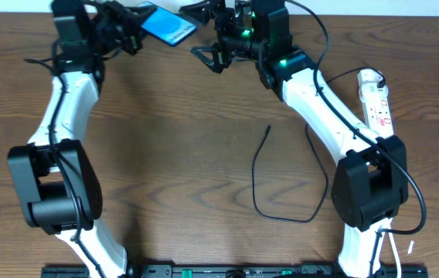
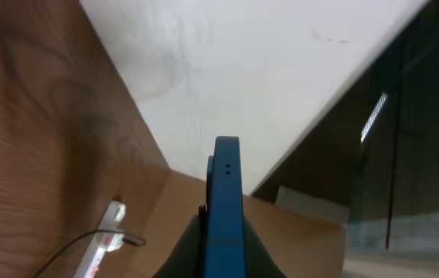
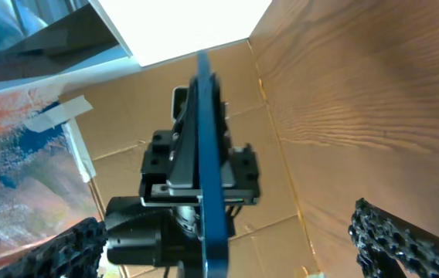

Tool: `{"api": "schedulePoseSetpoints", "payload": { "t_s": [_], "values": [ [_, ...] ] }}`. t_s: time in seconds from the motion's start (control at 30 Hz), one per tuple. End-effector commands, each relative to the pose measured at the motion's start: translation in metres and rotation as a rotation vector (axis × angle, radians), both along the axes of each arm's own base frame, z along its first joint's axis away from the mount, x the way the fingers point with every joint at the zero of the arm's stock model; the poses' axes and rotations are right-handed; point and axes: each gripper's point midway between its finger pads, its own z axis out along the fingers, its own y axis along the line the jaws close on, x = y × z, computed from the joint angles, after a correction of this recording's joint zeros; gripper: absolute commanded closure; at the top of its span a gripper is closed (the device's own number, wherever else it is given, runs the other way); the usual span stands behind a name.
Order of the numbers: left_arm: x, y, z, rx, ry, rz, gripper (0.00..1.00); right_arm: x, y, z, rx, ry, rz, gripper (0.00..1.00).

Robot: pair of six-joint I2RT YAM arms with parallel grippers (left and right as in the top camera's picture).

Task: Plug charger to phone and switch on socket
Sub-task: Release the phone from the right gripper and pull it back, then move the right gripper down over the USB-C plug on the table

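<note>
My left gripper [image 1: 131,32] is shut on the phone [image 1: 167,26] and holds it in the air at the table's far edge. In the left wrist view the phone [image 2: 226,197] is edge-on, a blue strip between the dark fingers [image 2: 182,255]. My right gripper [image 1: 204,35] stands wide open just right of the phone's free end. In the right wrist view the phone [image 3: 208,170] runs down between the two black fingers [image 3: 396,239], touching neither. The charger [image 1: 256,174] lies loose on the table, held by nothing, its tip pointing up near the middle. The socket [image 1: 377,96] lies at the right edge.
The socket [image 2: 102,241] with a thin black lead shows low in the left wrist view. Cardboard [image 3: 297,162] and a white wall lie beyond the table's far edge. The right arm [image 1: 335,127] crosses between the charger and the socket.
</note>
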Motion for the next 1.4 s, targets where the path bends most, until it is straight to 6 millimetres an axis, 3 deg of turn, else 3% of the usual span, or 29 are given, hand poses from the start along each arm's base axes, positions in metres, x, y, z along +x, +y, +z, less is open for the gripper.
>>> {"api": "schedulePoseSetpoints", "payload": {
  "t_s": [0.0, 0.27, 0.43, 0.63, 0.83, 1.03, 1.2, 1.37],
  "values": [
    [-0.022, 0.000, 0.017, 0.016, -0.103, -0.152, 0.93, 0.000, -0.013, 0.026, -0.006, -0.117, 0.027, 0.01],
    [-0.061, -0.009, 0.028, 0.032, -0.261, -0.412, 0.93, 0.002, -0.035, 0.008, -0.110, -0.220, 0.085, 0.01],
    [-0.083, -0.018, 0.033, 0.038, -0.367, -0.551, 0.93, -0.007, -0.052, -0.035, -0.285, -0.218, 0.133, 0.01],
    [-0.084, -0.019, 0.033, 0.086, -0.455, -0.560, 0.93, -0.019, -0.092, -0.103, -0.624, -0.103, 0.106, 0.01],
    [-0.084, -0.019, 0.033, 0.111, -0.499, -0.562, 0.93, -0.035, -0.136, -0.142, -0.889, 0.033, 0.064, 0.01],
    [-0.084, -0.022, 0.033, 0.118, -0.514, -0.568, 0.93, -0.065, -0.170, -0.164, -1.055, 0.199, 0.067, 0.01],
    [-0.087, -0.037, 0.032, 0.111, -0.518, -0.600, 0.93, -0.097, -0.196, -0.175, -1.218, 0.334, 0.077, 0.01],
    [-0.090, -0.046, 0.030, 0.108, -0.522, -0.619, 0.93, -0.118, -0.201, -0.180, -1.298, 0.388, 0.115, 0.01]
  ]
}}
